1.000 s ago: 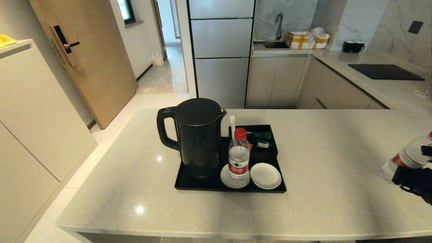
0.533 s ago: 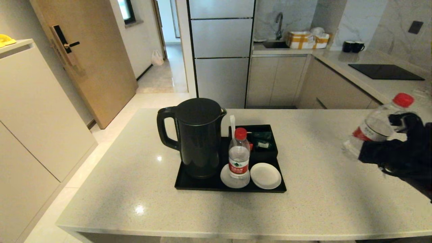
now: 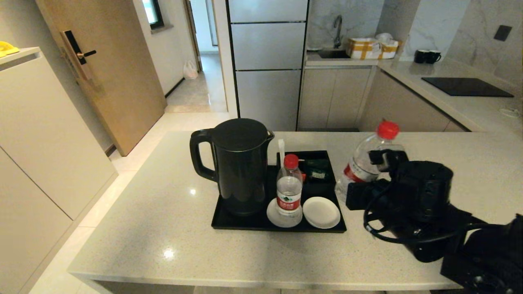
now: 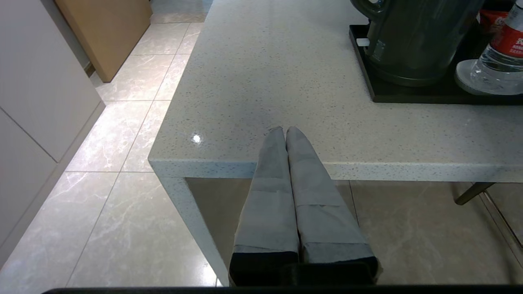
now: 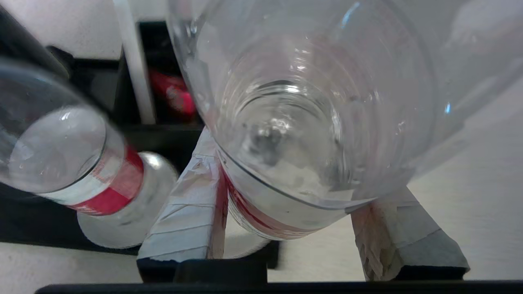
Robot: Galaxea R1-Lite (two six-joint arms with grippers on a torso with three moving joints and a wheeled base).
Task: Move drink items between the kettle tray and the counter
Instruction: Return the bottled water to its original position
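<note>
One clear water bottle with a red cap (image 3: pixel 289 185) stands upright on the left white coaster of the black kettle tray (image 3: pixel 245 223). My right gripper (image 3: pixel 365 176) is shut on the second bottle (image 3: pixel 361 161), held tilted in the air just over the tray's right edge, to the right of the empty coaster (image 3: pixel 321 212). In the right wrist view the held bottle (image 5: pixel 310 122) fills the space between the taped fingers (image 5: pixel 188 212), and the standing bottle (image 5: pixel 69 159) lies beside it. My left gripper (image 4: pixel 284 130) is shut and empty at the front edge of the grey speckled counter (image 4: pixel 265 61).
A tall black kettle (image 3: pixel 241 163) stands on the tray's left half. The black compartment box (image 3: pixel 322 179) with sachets sits at the tray's back right. The counter (image 3: pixel 163 196) extends on both sides of the tray. A hob and a sink worktop lie far behind.
My right arm has carried the second bottle up from the counter's far right edge and leftward, to just over the tray's right side. The bottle on the coaster has not moved.
</note>
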